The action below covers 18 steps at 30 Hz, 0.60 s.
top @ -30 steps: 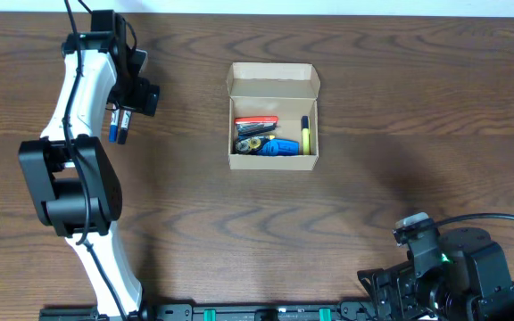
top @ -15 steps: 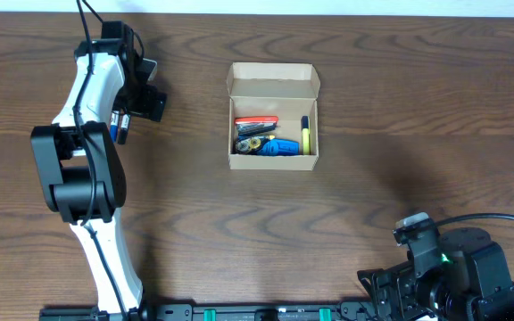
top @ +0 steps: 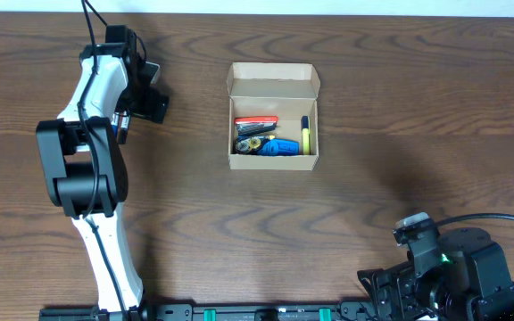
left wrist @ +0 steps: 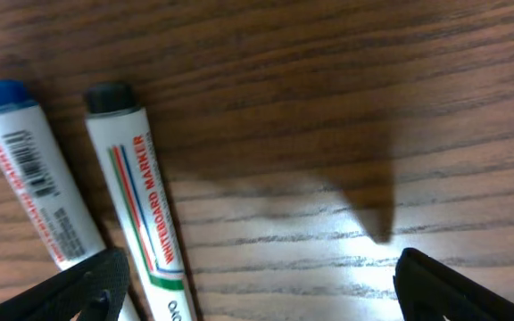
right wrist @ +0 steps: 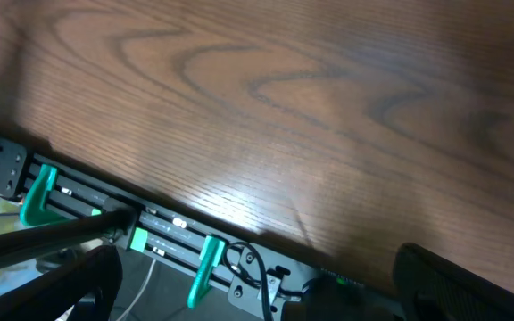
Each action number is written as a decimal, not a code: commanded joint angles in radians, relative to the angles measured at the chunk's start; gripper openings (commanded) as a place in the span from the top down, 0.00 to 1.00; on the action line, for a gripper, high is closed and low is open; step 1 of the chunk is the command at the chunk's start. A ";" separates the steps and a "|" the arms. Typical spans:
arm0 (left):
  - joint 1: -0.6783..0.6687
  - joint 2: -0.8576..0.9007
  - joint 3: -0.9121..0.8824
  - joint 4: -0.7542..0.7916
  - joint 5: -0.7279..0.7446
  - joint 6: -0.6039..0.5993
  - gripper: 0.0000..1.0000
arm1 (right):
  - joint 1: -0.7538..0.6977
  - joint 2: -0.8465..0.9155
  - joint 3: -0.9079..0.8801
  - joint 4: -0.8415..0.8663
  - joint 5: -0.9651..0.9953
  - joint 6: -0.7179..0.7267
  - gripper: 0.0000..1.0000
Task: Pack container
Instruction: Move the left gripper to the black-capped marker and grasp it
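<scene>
The container (top: 273, 157), a small tan cardboard box, stands open at mid-table with its flap lid folded back at the far side. Inside lie a red marker (top: 256, 120), a yellow highlighter (top: 306, 135), a blue item (top: 279, 148) and dark items. My left gripper (top: 125, 118) is open low over the table at the far left. In the left wrist view its jaws (left wrist: 257, 290) are spread; a black-capped whiteboard marker (left wrist: 141, 205) lies between them by the left finger. A blue-capped marker (left wrist: 29, 169) lies beside it. My right gripper (right wrist: 257, 285) is open and empty.
The right arm (top: 444, 267) rests folded at the near right corner, its gripper over the table's front edge and the rail (right wrist: 105, 218) with green clips. The left arm (top: 83, 169) stretches along the left side. The brown wooden table (top: 400, 107) carries nothing else.
My left arm has swung its wrist further over the two markers, but the overhead view still shows part of both. The container and the right arm have not moved.
</scene>
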 commanded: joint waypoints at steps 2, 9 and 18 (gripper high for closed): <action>0.007 0.016 -0.004 0.014 0.010 0.008 0.05 | 0.008 -0.001 0.000 -0.001 -0.003 0.010 0.01; 0.007 0.021 -0.004 0.018 0.018 0.008 0.04 | 0.008 -0.001 0.000 -0.001 -0.003 0.011 0.01; 0.007 0.034 -0.005 0.017 0.024 0.007 0.05 | 0.008 -0.001 0.000 -0.001 -0.003 0.011 0.01</action>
